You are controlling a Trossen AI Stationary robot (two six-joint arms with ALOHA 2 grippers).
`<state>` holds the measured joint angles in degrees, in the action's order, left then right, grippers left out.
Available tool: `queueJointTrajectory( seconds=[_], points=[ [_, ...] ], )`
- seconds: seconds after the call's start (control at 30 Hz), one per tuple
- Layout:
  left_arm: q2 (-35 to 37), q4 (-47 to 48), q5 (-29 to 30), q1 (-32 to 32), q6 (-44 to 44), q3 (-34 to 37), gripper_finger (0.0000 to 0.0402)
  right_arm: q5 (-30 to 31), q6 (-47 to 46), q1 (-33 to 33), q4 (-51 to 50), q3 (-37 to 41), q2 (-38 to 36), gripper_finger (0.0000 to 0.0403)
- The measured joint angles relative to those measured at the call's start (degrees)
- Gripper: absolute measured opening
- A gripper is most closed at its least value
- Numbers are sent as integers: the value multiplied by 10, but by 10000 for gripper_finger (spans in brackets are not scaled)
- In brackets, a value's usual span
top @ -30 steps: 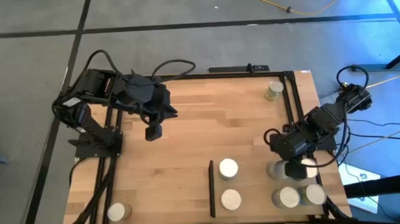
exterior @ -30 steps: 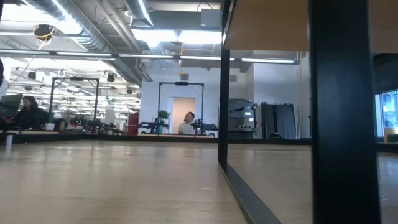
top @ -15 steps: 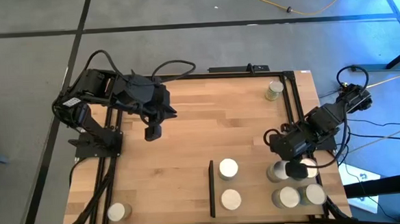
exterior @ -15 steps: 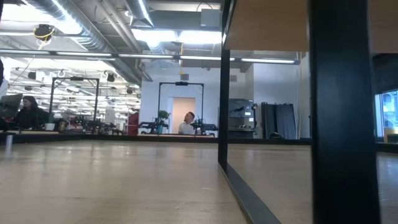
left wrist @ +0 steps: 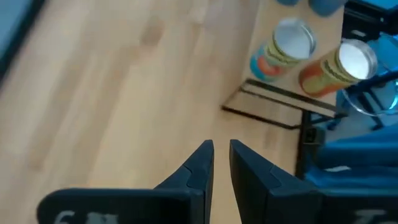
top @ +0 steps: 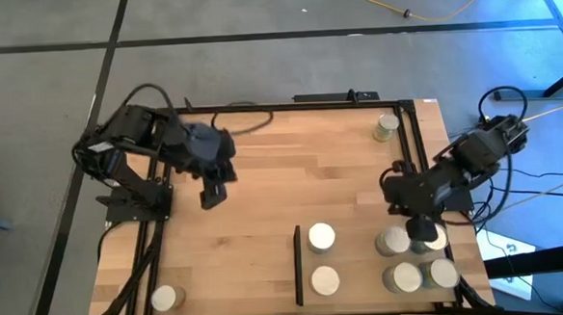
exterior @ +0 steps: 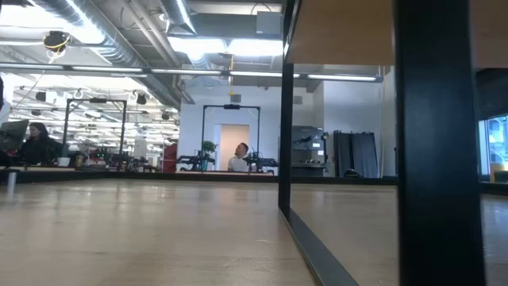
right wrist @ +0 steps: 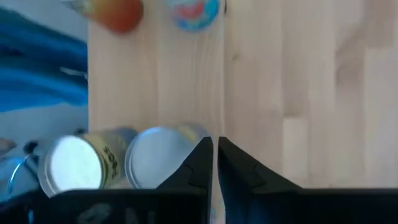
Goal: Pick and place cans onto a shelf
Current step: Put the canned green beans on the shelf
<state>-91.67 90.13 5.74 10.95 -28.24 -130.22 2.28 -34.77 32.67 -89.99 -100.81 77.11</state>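
**Right gripper shifts over the can cluster; left gripper pulls back**

Since the earlier frame the right gripper [top: 422, 230] has risen slightly and now sits directly above the cluster of small upright metal cans with pale cream-white tops [top: 394, 239] at the near right corner. The left gripper [top: 211, 194] has drawn back a little toward its base at the far left.

Four cans are grouped in that cluster, one partly hidden beneath the right gripper. Two more cream-topped cans [top: 321, 236] stand on the plain light-wood shelf panel [top: 350, 260], just right of its thin black bar [top: 298, 265]. A single can [top: 163, 298] stands at the near left corner, and another can with a greenish label [top: 387, 125] stands at the far right corner.

In the right wrist view the right gripper's fingers [right wrist: 200, 163] are almost touching, with only a sliver of gap, holding nothing; two cans [right wrist: 155, 163] stand just beside them. In the left wrist view the left gripper's fingers [left wrist: 199, 167] are likewise nearly closed and empty, above bare plank-patterned wooden tabletop [top: 292, 176].
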Motion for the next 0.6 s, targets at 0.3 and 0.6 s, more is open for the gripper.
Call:
queueJointTrajectory(
  seconds=[0.3, 0.6],
  points=[
    [-1, -1, -4, 128, -240, 93, 44, 92, 88, 0, 0, -82, 0, 27],
    [-1, -9, -12, 268, -650, 194, 44, 102, 155, 0, 0, -90, -1, 27]
  ],
)
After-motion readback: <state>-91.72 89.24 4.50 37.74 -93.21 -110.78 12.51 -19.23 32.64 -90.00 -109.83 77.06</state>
